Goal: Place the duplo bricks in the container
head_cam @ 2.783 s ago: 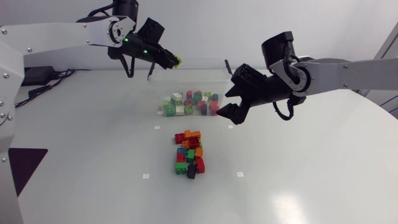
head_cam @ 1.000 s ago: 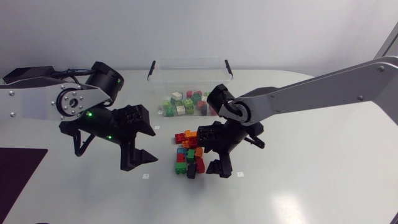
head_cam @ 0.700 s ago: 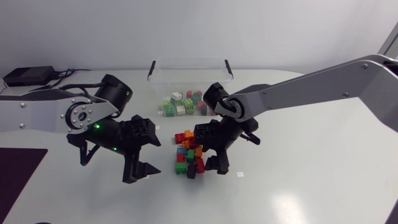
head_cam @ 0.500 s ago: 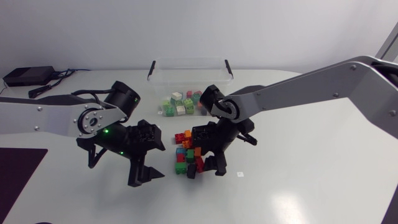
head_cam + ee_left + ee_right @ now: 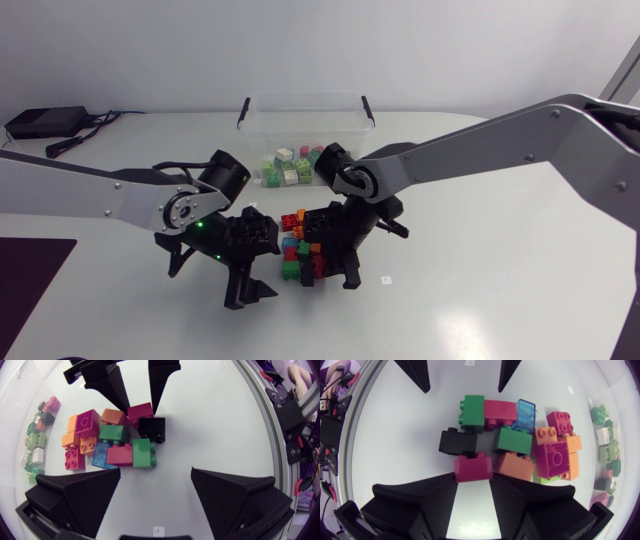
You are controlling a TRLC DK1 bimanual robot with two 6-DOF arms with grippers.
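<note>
The left pincer (image 5: 156, 472) is spread wide just left of the pile of duplo bricks (image 5: 295, 250) in the middle of the table (image 5: 480, 300). The right pincer (image 5: 473, 485) is partly closed, over the pile's right side, with a dark red brick (image 5: 473, 468) right at its tips. Far behind, the clear container (image 5: 300, 98) holds small bricks (image 5: 295, 165), green, white and red; from above, the right pincer hides part of the pile.
</note>
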